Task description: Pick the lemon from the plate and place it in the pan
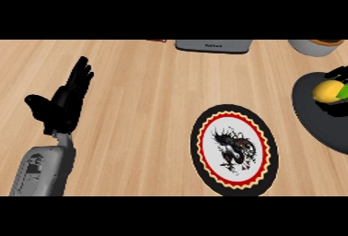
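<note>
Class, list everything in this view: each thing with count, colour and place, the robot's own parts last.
counter: one, light wood, fills the view
plate: one, black rim, white centre, dark figure, centre-right
pan: one, dark grey, right edge, cut off
lemon: one, yellow, over the pan
leaf: one, green, attached to the lemon
box: one, grey, top edge
bowl: one, grey, top right corner
left forearm: one, grey, lower left
left hand: one, black, open, fingers up, resting at left
right hand: one, black, fingers curled round the lemon, right edge
</note>
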Tool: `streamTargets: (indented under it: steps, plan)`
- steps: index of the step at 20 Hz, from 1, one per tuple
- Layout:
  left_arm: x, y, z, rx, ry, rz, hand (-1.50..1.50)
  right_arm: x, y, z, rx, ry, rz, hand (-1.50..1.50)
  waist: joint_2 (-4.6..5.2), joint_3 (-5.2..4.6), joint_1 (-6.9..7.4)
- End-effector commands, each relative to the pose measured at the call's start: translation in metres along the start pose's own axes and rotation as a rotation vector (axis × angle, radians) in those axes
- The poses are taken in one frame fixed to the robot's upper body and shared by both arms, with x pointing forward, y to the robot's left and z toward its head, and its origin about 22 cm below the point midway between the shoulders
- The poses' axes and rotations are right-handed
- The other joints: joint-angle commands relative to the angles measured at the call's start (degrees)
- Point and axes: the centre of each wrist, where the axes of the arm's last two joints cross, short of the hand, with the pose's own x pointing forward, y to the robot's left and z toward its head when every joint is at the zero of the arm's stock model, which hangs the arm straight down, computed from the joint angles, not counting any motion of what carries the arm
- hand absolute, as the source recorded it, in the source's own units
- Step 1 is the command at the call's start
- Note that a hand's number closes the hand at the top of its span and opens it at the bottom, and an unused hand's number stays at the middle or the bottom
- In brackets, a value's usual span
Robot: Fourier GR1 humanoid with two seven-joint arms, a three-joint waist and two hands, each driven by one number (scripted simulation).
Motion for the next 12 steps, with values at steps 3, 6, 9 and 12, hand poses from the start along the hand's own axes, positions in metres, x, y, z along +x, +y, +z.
streamTargets:
  steps: [3,6,9,12]
  plan:
    - [-0.007,0.007,-0.001,-0.001,-0.009,0.01,0.0,-0.015,0.005,0.006,0.207,0.063,-0.18,-1.5,0.58,0.08,0.36]
    - [-0.004,0.0,-0.002,0.006,0.016,-0.007,0.0,-0.02,0.024,0.013,0.23,0.018,-0.16,-1.5,0.07,0.08,-0.58]
    - [-0.001,-0.003,0.001,0.019,-0.001,0.016,0.0,-0.014,0.021,0.005,0.115,-0.031,-0.252,-1.5,-0.11,0.1,-0.56]
    - [-0.008,-0.002,0.013,0.018,0.015,0.005,0.0,-0.026,-0.007,0.014,0.018,-0.083,-0.363,-1.5,-0.4,0.12,-0.85]
